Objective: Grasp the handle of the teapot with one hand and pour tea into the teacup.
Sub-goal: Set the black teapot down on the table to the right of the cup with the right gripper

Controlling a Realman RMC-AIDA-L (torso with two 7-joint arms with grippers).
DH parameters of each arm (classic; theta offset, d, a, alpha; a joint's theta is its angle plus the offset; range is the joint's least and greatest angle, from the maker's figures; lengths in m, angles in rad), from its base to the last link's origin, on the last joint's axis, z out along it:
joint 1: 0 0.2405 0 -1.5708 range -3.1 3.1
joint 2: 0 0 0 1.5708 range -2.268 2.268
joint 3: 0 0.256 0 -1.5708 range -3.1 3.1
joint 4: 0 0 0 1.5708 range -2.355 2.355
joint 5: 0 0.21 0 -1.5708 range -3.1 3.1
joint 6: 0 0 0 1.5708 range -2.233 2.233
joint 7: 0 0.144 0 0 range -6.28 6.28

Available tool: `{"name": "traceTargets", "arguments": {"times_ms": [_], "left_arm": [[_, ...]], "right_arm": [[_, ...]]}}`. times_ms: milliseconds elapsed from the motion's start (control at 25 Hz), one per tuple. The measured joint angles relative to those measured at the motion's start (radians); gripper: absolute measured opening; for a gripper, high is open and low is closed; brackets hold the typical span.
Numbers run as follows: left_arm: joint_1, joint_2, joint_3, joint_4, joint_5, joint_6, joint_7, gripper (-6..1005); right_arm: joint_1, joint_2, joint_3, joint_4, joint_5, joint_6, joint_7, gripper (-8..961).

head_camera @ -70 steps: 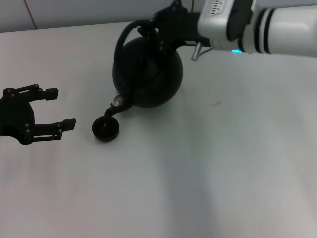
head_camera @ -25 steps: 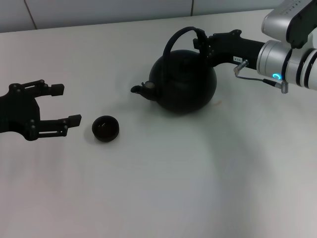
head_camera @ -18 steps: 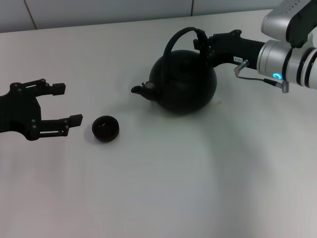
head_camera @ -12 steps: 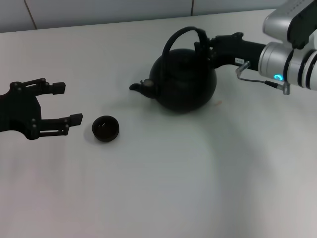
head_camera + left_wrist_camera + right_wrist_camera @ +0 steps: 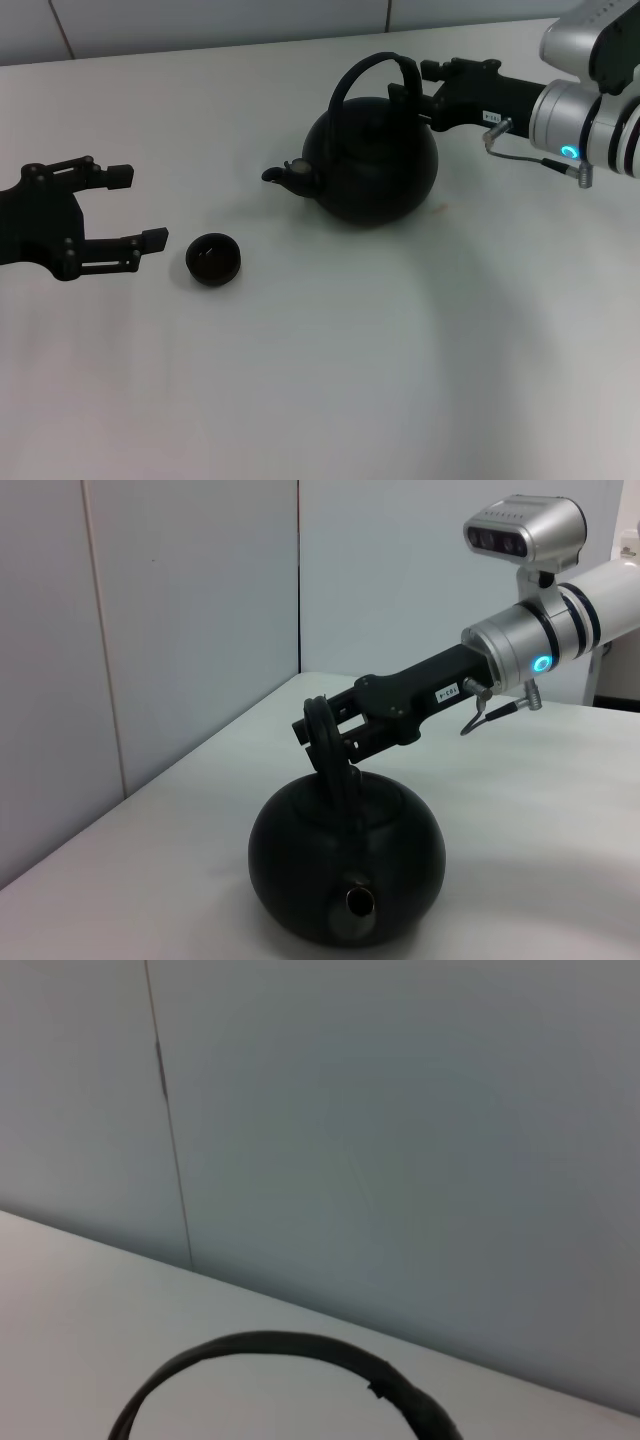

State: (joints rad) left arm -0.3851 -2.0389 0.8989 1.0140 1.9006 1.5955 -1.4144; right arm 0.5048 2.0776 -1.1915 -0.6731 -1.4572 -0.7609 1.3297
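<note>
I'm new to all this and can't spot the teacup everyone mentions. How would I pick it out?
Start at the big round black teapot standing on the white table. Its spout points toward the open left gripper; between them, nearer the gripper, sits the teacup. It is a tiny dark handleless bowl, far smaller than the pot and touching nothing.

I count one teapot (image 5: pixel 372 167) with one handle (image 5: pixel 368 71), one teacup (image 5: pixel 213 259), and one worktop (image 5: pixel 400 360) under them.

Head cam overhead; L wrist cam low, both share teapot (image 5: pixel 372 165).
</note>
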Motion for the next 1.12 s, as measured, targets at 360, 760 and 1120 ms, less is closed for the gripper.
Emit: {"name": "traceTargets", "arguments": {"times_ms": [360,760,1120], "left_arm": [[0.001,0.000,0.000,0.000,0.000,0.000,0.000,848],[0.000,-0.002,0.000,0.000,-0.007,-0.001,0.000,848],[0.001,-0.007,0.000,0.012,-0.008,0.005,-0.009,847]], "right_arm": [[-0.026,0.004,-0.011,-0.041,0.005,-0.006,-0.003,750],[-0.081,0.009,-0.015,-0.111,0.008,-0.051,-0.006,750],[-0.143,0.010,-0.002,-0.183,0.010,-0.160,-0.007,751]]}}
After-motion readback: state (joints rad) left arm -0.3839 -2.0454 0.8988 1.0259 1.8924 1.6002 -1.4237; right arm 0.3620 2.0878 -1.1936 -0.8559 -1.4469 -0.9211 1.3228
